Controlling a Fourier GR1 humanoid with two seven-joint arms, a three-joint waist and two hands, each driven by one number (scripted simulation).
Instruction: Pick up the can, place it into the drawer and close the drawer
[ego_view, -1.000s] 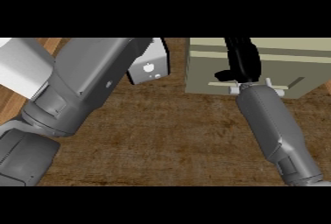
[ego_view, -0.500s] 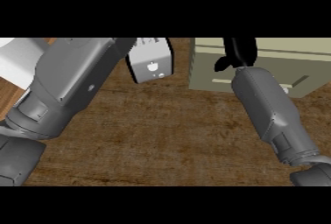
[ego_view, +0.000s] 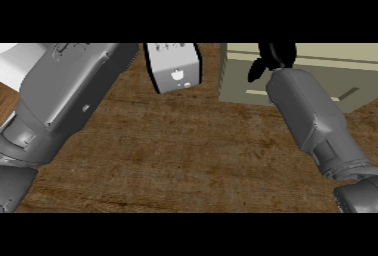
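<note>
**Desk:** Head view. What did you have?

**Me:** I saw wood-grain counter (ego_view: 184, 160) across most of the view. The left forearm (ego_view: 63, 100) came up from the lower left and ran out at the top edge. I could not see the left hand at all; it was out of view.

**Desk:** And the right side?

**Me:** The right forearm (ego_view: 314, 117) rose from the lower right corner toward the drawer unit (ego_view: 317, 62), the beige box at upper right. The right hand (ego_view: 272, 57) showed only in part, black against the beige, right at the top edge of the view, over the unit's top. One dark finger or thumb hung down at its left side. Whether the fingers were spread or curled, I could not tell, nor whether they held anything.

**Desk:** The can?

**Me:** I did not see it. Nothing I could call a can showed on the counter or on the unit.

**Desk:** Anything else?

**Me:** A grey panel (ego_view: 175, 67) with small white marks sat between the forearm and the unit, tilted, its top cut by the edge. A white object (ego_view: 16, 62) showed at far upper left, behind the left forearm.
</note>
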